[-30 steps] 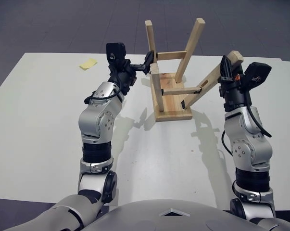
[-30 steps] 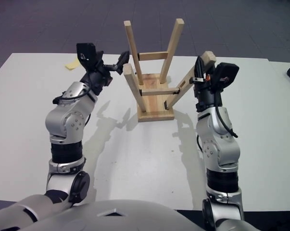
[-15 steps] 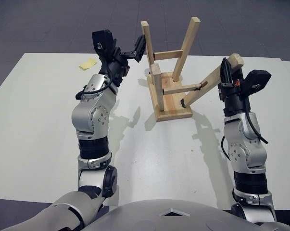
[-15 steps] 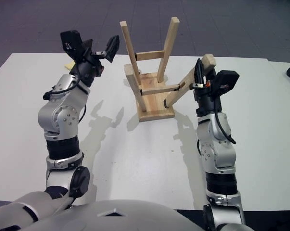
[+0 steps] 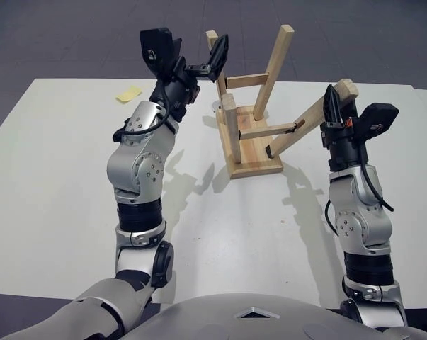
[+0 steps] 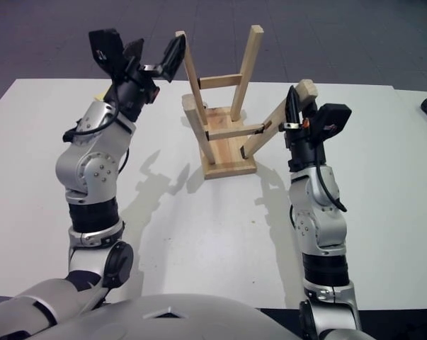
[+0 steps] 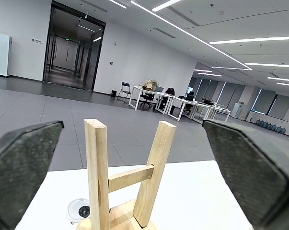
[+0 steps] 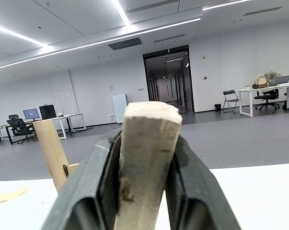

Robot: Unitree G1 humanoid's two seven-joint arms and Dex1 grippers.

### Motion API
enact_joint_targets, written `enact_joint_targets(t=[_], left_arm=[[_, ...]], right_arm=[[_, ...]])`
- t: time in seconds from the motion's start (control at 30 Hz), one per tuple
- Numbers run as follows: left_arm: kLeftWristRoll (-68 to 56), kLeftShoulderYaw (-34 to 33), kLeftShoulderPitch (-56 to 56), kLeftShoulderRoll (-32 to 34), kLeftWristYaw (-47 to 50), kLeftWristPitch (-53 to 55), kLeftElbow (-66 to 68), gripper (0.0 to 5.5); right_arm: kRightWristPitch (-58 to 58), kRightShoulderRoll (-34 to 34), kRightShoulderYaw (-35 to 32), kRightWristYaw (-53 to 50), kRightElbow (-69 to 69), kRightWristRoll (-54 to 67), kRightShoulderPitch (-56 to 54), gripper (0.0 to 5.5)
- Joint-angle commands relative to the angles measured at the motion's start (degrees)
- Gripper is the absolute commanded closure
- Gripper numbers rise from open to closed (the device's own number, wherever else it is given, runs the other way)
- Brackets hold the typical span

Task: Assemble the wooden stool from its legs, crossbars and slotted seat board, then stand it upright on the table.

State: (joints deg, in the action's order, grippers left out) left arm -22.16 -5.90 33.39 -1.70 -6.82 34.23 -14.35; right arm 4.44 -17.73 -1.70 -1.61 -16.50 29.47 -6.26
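The wooden stool lies upside down, its seat board [image 5: 254,150] flat on the white table [image 5: 71,177] and its legs pointing up. Crossbars [image 5: 250,81] link the legs. The right-hand near leg [image 5: 305,126] leans outward, and my right gripper [image 5: 338,106] is shut on its top end; the right wrist view shows that leg [image 8: 146,139] squeezed between the fingers [image 8: 91,187]. My left gripper [image 5: 197,62] is raised, open, just left of the far-left leg [image 5: 217,60]. In the left wrist view two legs [image 7: 97,177] stand beyond the open pads [image 7: 24,163].
A yellow sticky note [image 5: 130,93] lies at the table's far left. A small round disc [image 7: 80,209] sits on the table beside the seat board. The table's near half is bare, and dark floor lies beyond its far edge.
My left arm has risen to the top of the far-left leg. The right arm has kept its hold on the tilted leg.
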Motion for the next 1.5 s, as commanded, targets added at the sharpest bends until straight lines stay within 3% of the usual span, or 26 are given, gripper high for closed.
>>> enact_joint_targets(t=[0.03, 0.4, 0.77, 1.03, 1.17, 1.3, 1.33, 1.5], left_arm=[[-0.7, 1.8, 2.6, -0.9, -0.1, -0.9, -1.2, 0.1], [-0.7, 2.8, 2.3, -2.2, 0.3, -1.6, -1.0, 0.1], [-0.1, 3.0, 3.3, -1.3, -0.2, -2.0, -1.4, 0.1], [1.1, 5.5, 5.6, -0.6, -1.8, -3.6, -0.4, 0.1], [1.2, 5.0, 5.6, -0.6, -1.3, -3.9, 0.3, 0.1], [1.1, 4.0, 6.4, -1.0, -0.4, -4.6, 1.5, 0.1], [1.1, 3.8, 6.6, -1.0, -0.3, -4.7, 1.6, 0.1], [0.3, 3.2, 6.2, -0.9, -0.4, -4.9, 2.2, 0.1]], right_arm=[[21.8, -0.8, 7.0, -0.3, 7.2, -1.5, 6.2, 4.41], [26.3, 3.6, 6.2, -2.2, 9.1, 2.6, -2.2, 4.45], [28.5, -5.2, 10.2, 6.3, 11.8, -2.3, 10.3, 4.46], [28.8, -4.5, 11.5, 5.8, 12.1, -3.9, 7.6, 4.46], [29.1, -8.4, 17.5, 6.2, 9.5, -10.5, 5.6, 4.46], [29.0, -7.2, 17.8, 5.0, 11.1, -10.8, 5.0, 4.42], [29.1, -6.9, 17.7, 4.6, 11.9, -10.8, 4.7, 4.04], [29.7, -4.7, 16.3, 4.8, 14.7, -11.7, 3.3, 3.31]])
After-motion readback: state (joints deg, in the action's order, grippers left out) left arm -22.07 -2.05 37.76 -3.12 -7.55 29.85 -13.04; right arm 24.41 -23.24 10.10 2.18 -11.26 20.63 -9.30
